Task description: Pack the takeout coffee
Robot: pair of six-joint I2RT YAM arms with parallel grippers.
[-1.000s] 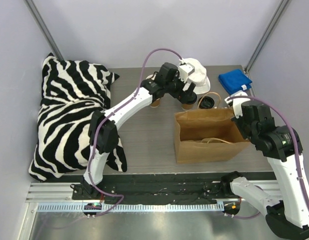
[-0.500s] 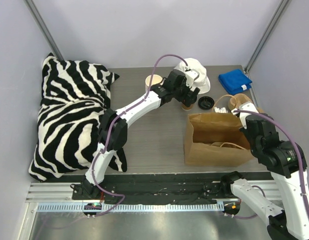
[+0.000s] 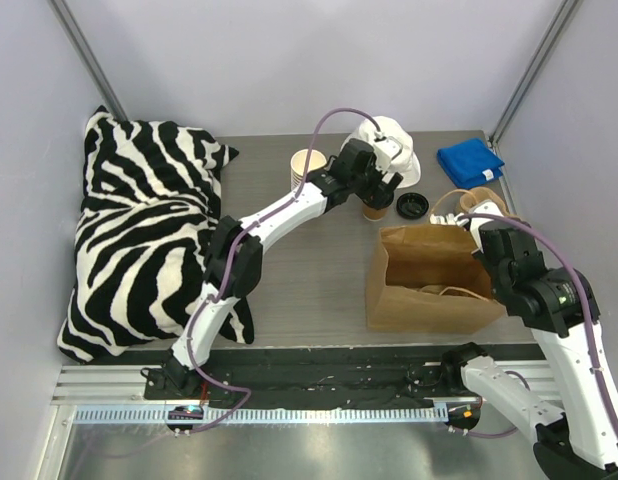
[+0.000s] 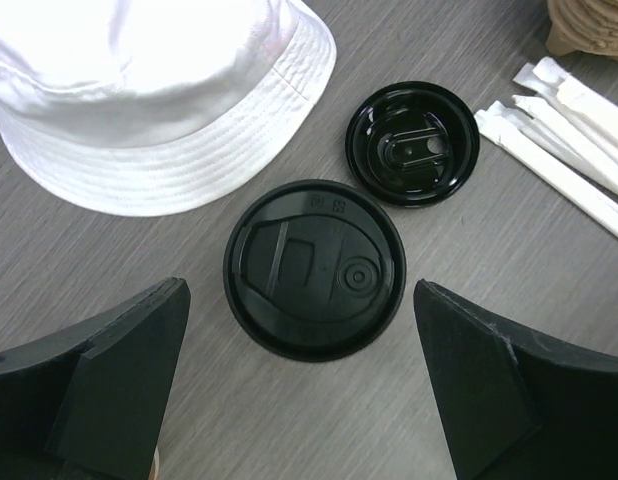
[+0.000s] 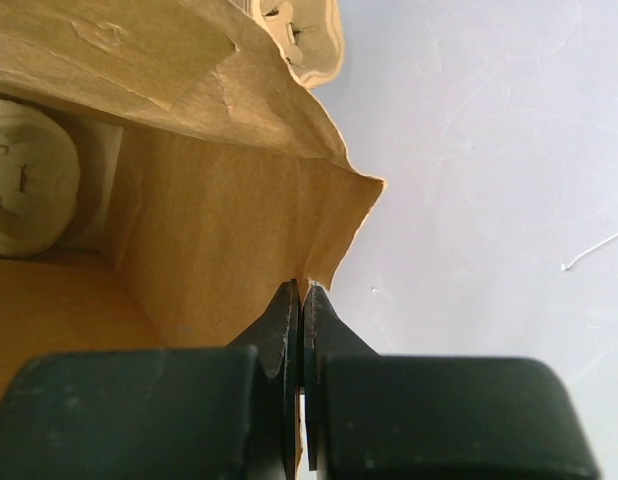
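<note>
The paper bag [image 3: 429, 305] stands open; a pale moulded shape inside is cut off and hard to name. The right gripper [image 5: 303, 300] pinches the bag's rim tight. Behind the bag, the takeout coffee [image 4: 314, 268] stands under the left gripper [image 4: 299, 300], which is spread wide and empty. The embossing on the coffee's lid is unreadable.

Table layout: 1 bag in front, small items behind it.

The pillow [image 3: 139, 230] fills the left side. Along the back, from left to right, are the stack of cups [image 3: 307, 165], the hat [image 3: 391, 140] and the folded cloth [image 3: 469, 160]. The takeout coffee [image 4: 314, 268] stands just before the hat, with 1 loose lid [image 4: 413, 142] just to its right, and wrapped straws [image 4: 564, 105] and the cup tray [image 3: 474, 203] further right. The paper bag [image 3: 429, 285] stands in front of these, right of centre.
</note>
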